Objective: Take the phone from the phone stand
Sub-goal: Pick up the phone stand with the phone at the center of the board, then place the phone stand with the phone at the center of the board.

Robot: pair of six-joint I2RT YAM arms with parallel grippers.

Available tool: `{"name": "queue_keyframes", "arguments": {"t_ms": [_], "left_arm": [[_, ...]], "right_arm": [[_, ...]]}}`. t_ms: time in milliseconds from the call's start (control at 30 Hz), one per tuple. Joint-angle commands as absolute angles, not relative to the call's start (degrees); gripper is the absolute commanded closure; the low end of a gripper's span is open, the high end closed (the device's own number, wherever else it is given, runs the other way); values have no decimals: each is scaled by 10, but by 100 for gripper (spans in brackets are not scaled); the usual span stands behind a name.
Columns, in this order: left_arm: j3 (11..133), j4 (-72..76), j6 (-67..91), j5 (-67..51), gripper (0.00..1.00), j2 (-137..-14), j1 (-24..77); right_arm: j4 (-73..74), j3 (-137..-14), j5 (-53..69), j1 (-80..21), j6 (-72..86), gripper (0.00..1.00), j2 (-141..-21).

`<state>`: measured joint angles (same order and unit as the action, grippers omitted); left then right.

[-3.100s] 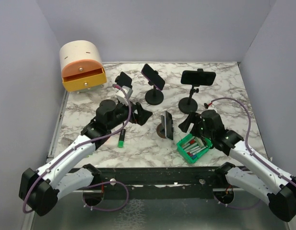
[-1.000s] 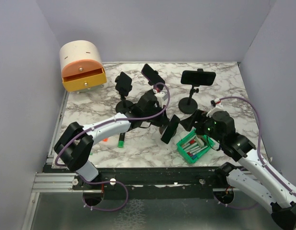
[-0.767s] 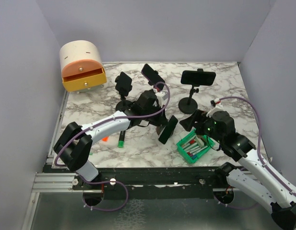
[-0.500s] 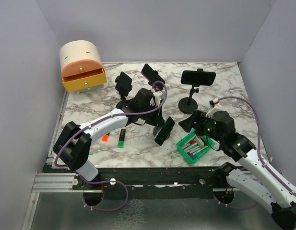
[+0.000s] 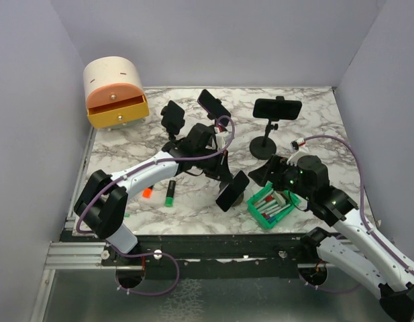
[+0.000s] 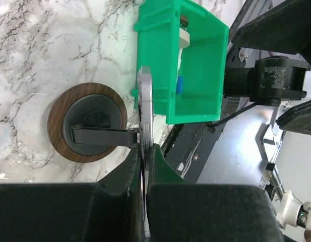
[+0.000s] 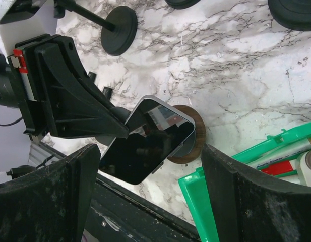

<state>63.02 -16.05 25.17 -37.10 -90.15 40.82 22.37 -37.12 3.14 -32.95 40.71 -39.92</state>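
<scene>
My left gripper (image 5: 224, 176) is shut on a black phone (image 5: 232, 191), gripping its thin edge. The phone (image 7: 145, 138) hangs tilted over the round wooden-rimmed phone stand (image 7: 196, 132), screen toward the right wrist camera. In the left wrist view the phone (image 6: 146, 101) is edge-on between my fingertips (image 6: 131, 162), and the arm of the stand (image 6: 87, 130) ends right at it; I cannot tell whether they touch. The right gripper (image 5: 263, 173) is open just right of the phone, with nothing between its fingers (image 7: 256, 196).
A green bin (image 5: 270, 208) of markers sits under the right gripper, close to the stand. Three more phones on stands (image 5: 213, 107) (image 5: 277, 107) (image 5: 173, 117) stand behind. A green marker (image 5: 170, 194) and an orange one (image 5: 147, 193) lie left. A drawer box (image 5: 115, 90) is far left.
The left gripper has carried the phone a little toward the near edge, changing its tilt. The right arm has risen a little and turned slightly, staying open.
</scene>
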Motion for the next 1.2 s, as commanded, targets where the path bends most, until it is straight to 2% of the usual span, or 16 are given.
{"name": "queue_keyframes", "arguments": {"t_ms": [0, 500, 767, 1033, 1167], "left_arm": [[650, -149, 245, -418, 100, -903, 398], [659, -192, 212, -373, 98, -932, 395], [657, -190, 220, -347, 52, -916, 395], [643, -181, 243, -278, 24, -847, 395], [584, -152, 279, -189, 2, -744, 394]], "right_arm": [[219, -367, 48, -332, 411, 14, -396], [225, -364, 48, -332, 406, 13, -389], [229, -366, 47, -332, 401, 12, -384], [239, -372, 48, -332, 397, 11, -374], [246, -374, 44, -332, 391, 10, -366]]}}
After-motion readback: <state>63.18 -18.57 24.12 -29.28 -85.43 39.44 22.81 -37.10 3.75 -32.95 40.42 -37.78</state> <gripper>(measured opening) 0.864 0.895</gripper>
